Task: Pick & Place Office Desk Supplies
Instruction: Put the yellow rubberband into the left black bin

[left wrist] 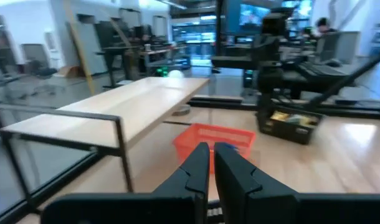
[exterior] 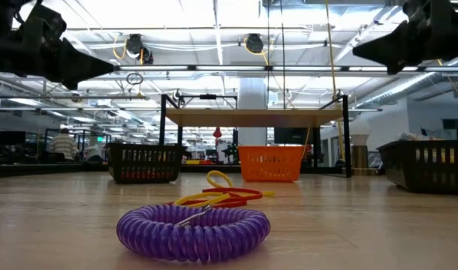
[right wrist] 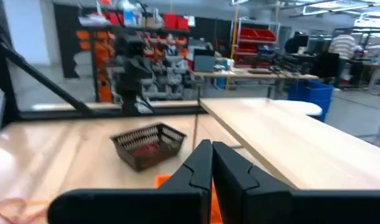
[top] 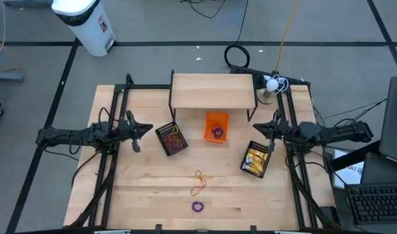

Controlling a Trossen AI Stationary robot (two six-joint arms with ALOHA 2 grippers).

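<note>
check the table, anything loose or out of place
Yes. A purple coil ring and a few orange-red rubber bands lie loose on the bare table near its front edge, outside the three baskets. Both arms wait raised at the sides.

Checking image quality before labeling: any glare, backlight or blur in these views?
Low view: ceiling lights blow out overhead, both arms read as dark silhouettes; the purple coil ring up close is sharp. Left wrist view: soft throughout, the orange basket smeared. Right wrist view: the room behind is hazy, the black basket fairly clear. High view: even light, no glare.
</note>
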